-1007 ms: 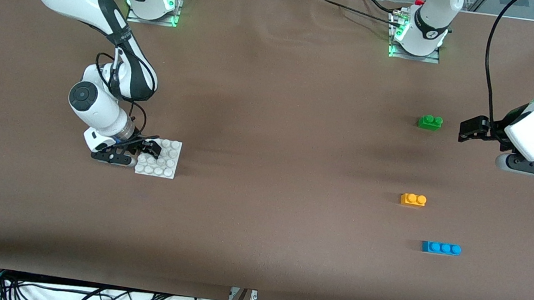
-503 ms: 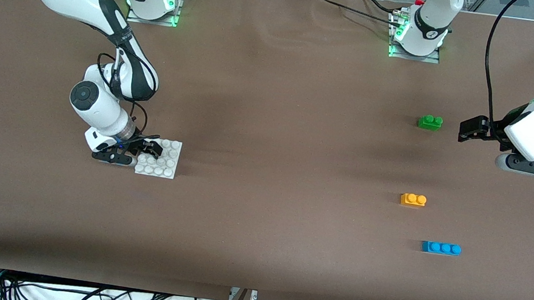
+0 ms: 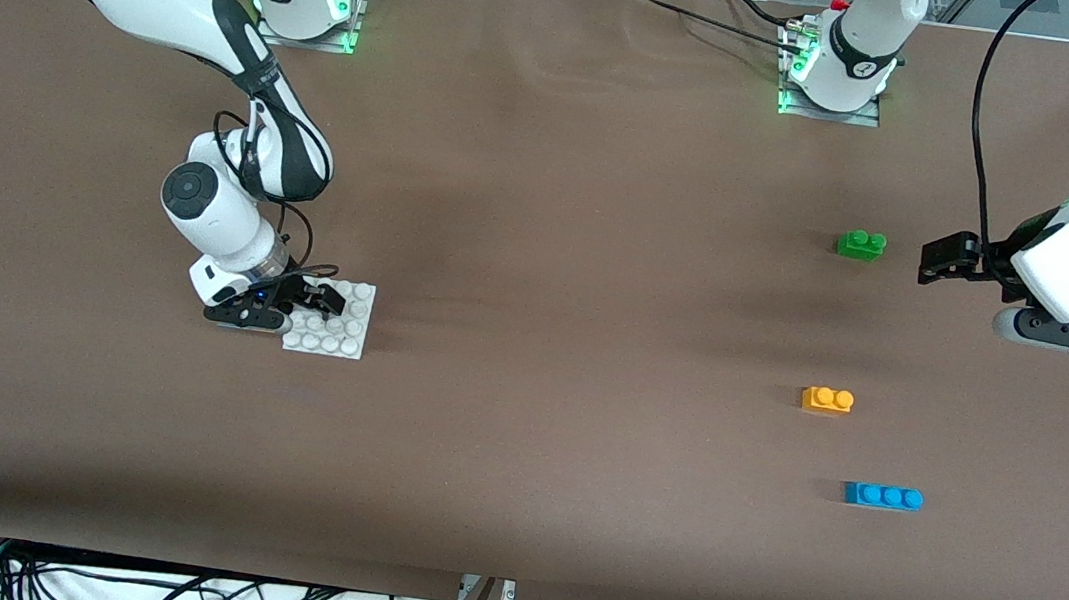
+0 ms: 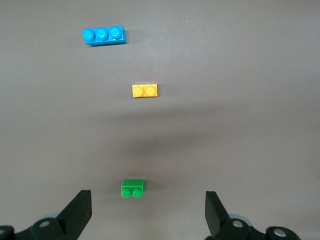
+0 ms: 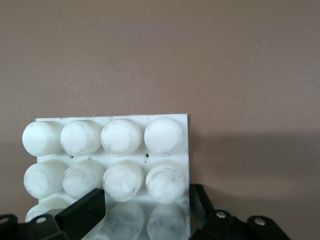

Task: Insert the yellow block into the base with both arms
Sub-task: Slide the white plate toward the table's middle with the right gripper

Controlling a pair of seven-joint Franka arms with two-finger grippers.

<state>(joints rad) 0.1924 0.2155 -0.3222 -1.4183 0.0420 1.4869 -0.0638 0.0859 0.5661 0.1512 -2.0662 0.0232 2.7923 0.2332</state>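
The yellow block [image 3: 827,400] lies on the brown table toward the left arm's end; it also shows in the left wrist view [image 4: 145,90]. The white studded base [image 3: 344,334] lies toward the right arm's end. My right gripper [image 3: 311,298] is low on the base's edge. In the right wrist view its fingers [image 5: 82,212] are shut across two stud columns of the base [image 5: 120,137], one finger against the outer edge. My left gripper [image 3: 942,258] hangs open and empty above the table beside the green block, and it shows in the left wrist view [image 4: 147,199].
A green two-stud brick [image 3: 861,244] lies farther from the front camera than the yellow block, and also shows in the left wrist view [image 4: 133,188]. A blue three-stud brick [image 3: 883,496] lies nearer, also in the left wrist view [image 4: 103,35]. Cables hang below the table's front edge.
My right gripper and the base have slid together a little toward the left arm's end of the table. The left arm has not moved.
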